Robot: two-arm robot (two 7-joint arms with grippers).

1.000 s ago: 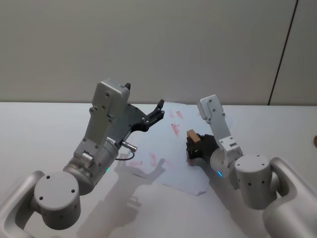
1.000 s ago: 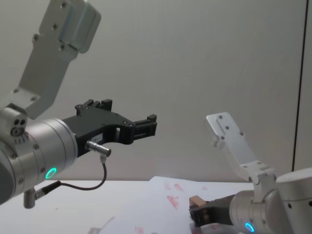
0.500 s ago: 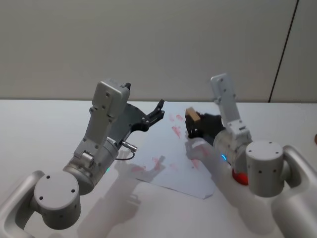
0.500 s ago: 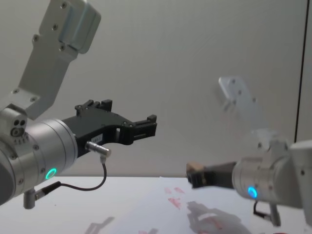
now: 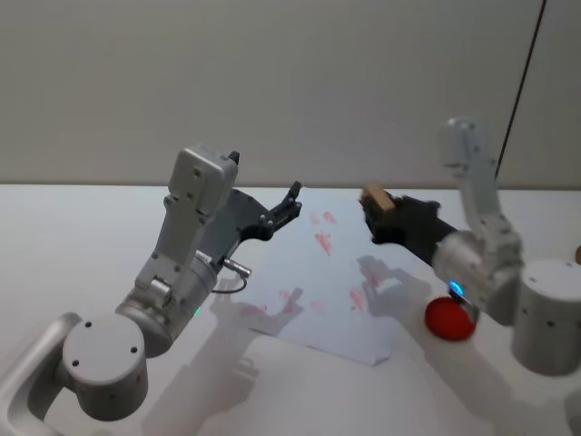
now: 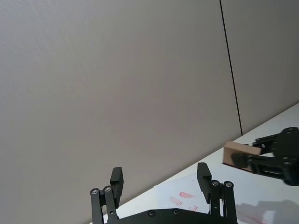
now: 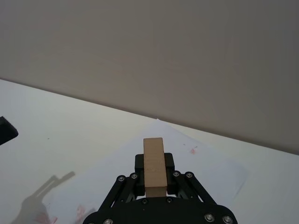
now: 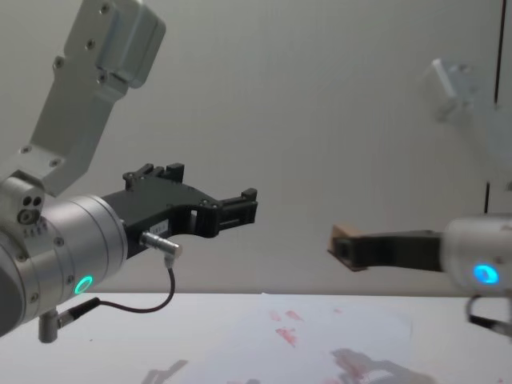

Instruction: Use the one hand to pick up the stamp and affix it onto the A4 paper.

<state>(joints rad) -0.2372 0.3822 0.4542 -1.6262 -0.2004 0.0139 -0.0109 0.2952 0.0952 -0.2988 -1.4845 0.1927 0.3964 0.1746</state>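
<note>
Right claw (image 5: 379,216) shut on the stamp (image 5: 374,197), fingers pinching the light-brown wooden block on both sides, one end of the block sticking out past the fingertips. Stamp is up in the air, well clear of the A4 paper (image 5: 320,283), over the sheet's far right part in the head view. Chest view: claw reaches level toward the robot's left, stamp at its tip, high above the tabletop (image 5: 73,236). Blue-lit ring (image 5: 454,291) on that arm. Paper lies flat on the tabletop between the two arms, scattered red prints (image 5: 321,240) on it, claw shadow across its right side. Red round object (image 5: 450,318) on the tabletop just right of the paper, beneath the right arm. Left claw (image 5: 289,204) wide open, holding nothing, raised over the paper's far left edge, well apart from the stamp. Green-lit ring (image 8: 82,283) and a dangling cable (image 8: 152,304) on the left arm.
</note>
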